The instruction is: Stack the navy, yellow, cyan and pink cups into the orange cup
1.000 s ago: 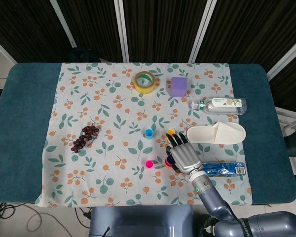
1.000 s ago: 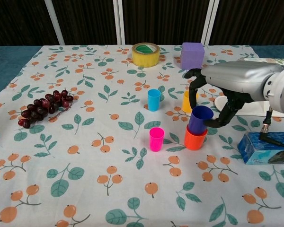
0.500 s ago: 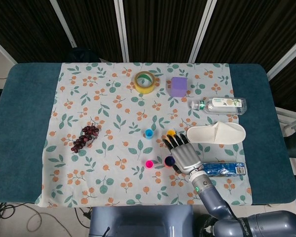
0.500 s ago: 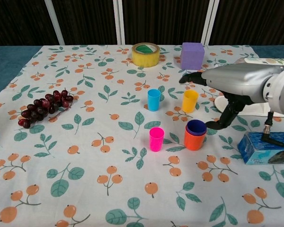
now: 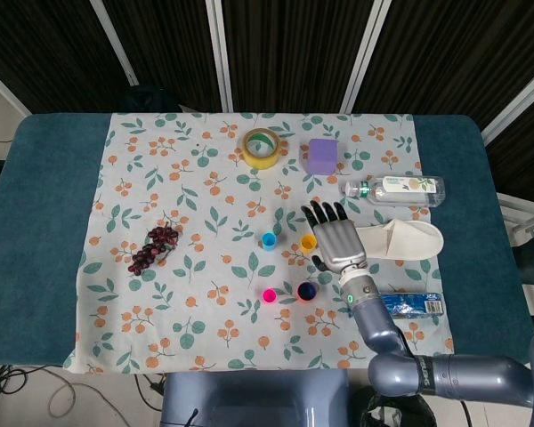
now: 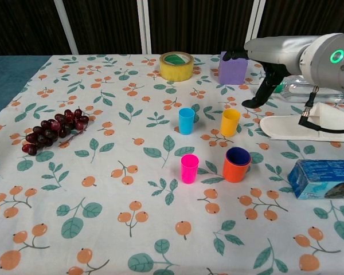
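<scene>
With the navy cup (image 6: pixel 238 156) nested inside the orange cup (image 6: pixel 236 169) at centre right, the right robot hand (image 6: pixel 262 57), fingers apart and empty, hovers above the yellow cup (image 6: pixel 230 122), probably the next pick.

The right hand (image 5: pixel 336 238) (fingers spread, holding nothing) hovers beside the yellow cup (image 5: pixel 309 242).

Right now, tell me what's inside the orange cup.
The navy cup sits nested inside the orange cup, its rim showing just above the orange one. The navy cup's lower part is hidden by the orange wall, and its inside looks dark.
</scene>
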{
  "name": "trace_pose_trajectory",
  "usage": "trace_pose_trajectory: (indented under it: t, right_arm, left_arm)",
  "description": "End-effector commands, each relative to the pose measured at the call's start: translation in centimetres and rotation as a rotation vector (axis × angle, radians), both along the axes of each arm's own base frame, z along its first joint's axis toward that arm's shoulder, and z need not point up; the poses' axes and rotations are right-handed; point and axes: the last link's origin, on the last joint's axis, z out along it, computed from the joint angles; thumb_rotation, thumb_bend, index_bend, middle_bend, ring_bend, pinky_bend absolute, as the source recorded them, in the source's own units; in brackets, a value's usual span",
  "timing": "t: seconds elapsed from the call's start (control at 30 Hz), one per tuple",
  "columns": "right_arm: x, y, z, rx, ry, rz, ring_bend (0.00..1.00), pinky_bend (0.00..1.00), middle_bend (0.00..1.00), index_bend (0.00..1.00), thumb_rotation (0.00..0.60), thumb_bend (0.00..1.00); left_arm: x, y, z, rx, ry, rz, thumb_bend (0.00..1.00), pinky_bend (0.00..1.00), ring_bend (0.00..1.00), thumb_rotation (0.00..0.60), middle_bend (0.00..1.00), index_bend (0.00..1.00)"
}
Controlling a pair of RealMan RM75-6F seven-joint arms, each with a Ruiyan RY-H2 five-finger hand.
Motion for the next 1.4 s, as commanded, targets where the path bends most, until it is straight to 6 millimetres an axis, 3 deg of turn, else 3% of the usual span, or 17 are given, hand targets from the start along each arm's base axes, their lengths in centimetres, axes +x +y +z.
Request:
trace_pose_trajectory:
  t: [0.03, 0.43, 1.4]
  right_arm:
    - [0.2, -0.9, -0.8, 0.011, 0.001, -0.019, 0.0, 0.04, 0.0, 0.13, 0.6, 0.4]
    - [-1.6, -0.9, -3.2, 0.061, 0.05, -0.06, 0.0, 0.04, 0.0, 0.25, 0.6, 0.4]
    - [-1.3, -2.5, -5.6, 0.017, 0.024, -0.086, 0.0, 0.04, 0.0, 0.38, 0.6, 0.4]
  left_arm:
    - [0.0, 0.0, 0.0, 0.0, 0.0, 0.001, 0.77, 0.0, 0.0, 0.6, 0.01, 0.15]
    - [0.0, 0.0, 0.0, 0.0, 0.002, 0.002, 0.77, 0.0, 0.0, 0.6, 0.01, 0.15]
    - [-0.2, 0.1, 0.1, 0.005, -0.006, 0.01, 0.77, 0.0, 0.0, 0.6, 0.01, 0.15]
